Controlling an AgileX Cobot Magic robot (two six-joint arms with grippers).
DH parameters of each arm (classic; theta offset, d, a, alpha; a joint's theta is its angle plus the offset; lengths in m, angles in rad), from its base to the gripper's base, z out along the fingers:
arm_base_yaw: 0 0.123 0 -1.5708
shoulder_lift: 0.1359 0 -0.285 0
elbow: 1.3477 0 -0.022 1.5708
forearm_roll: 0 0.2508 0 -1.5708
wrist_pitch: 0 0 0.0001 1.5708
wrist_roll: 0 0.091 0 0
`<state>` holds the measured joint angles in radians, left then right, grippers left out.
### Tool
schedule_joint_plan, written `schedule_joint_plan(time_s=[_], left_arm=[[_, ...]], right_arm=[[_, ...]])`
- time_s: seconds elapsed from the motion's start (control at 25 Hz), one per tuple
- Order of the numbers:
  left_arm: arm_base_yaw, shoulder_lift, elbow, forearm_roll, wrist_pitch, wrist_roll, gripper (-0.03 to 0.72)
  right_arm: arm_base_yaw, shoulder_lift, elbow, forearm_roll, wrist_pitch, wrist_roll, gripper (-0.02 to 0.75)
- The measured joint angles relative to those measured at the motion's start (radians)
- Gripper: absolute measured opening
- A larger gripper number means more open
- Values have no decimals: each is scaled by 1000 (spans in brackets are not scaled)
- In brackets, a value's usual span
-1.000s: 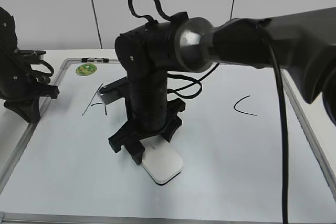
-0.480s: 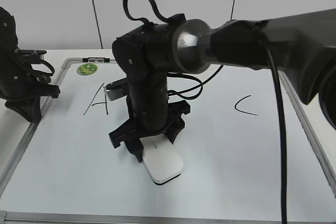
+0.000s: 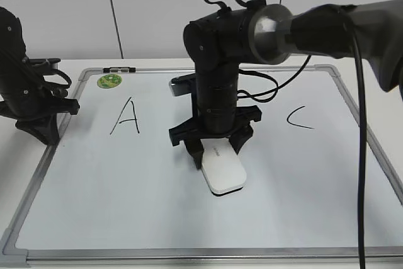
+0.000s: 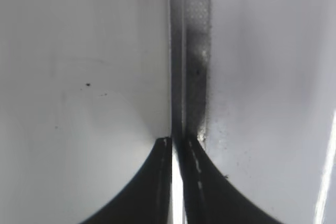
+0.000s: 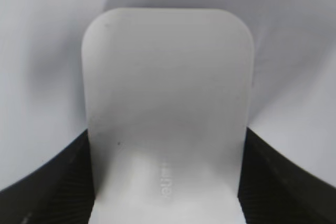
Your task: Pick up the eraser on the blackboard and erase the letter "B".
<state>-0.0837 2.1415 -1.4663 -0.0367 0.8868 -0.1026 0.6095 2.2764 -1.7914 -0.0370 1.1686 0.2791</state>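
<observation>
- R gripper point(image 3: 217, 154) fingers clamped on eraser point(image 3: 223, 168), flat on blackboard point(image 3: 75, 187) between "A" point(image 3: 128, 116) & "C" point(image 3: 300, 119), for wiping.
- "B" not visible.
- L gripper point(image 4: 176, 145) fingers together, parked at left frame.

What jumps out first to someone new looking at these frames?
The big black right arm dominates the middle of the exterior view, its right gripper clamped on the white eraser, which lies on the blackboard. On either side are a handwritten "A" and "C", with no "B" visible between them. At the far left, the left gripper sits at the board's frame, fingers together.
</observation>
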Motion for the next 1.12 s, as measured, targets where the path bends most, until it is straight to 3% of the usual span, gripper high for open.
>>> schedule_joint_plan(time_s=[0.48, 0.64, 0.88, 1.12], left_arm=[[-1, 0, -2, -6, -2, 0, 36], [-2, 0, -2, -3, 0, 0, 36], [-2, 0, -3, 0, 1, 0, 36], [-2, 0, -3, 4, 3, 0, 37]], right_arm=[[-47, -9, 0, -8, 3, 6, 536], [-71, -30, 17, -75, 16, 8, 535], [-184, -105, 30, -113, 38, -6, 535], [-330, -176, 66, -62, 42, -63, 535]])
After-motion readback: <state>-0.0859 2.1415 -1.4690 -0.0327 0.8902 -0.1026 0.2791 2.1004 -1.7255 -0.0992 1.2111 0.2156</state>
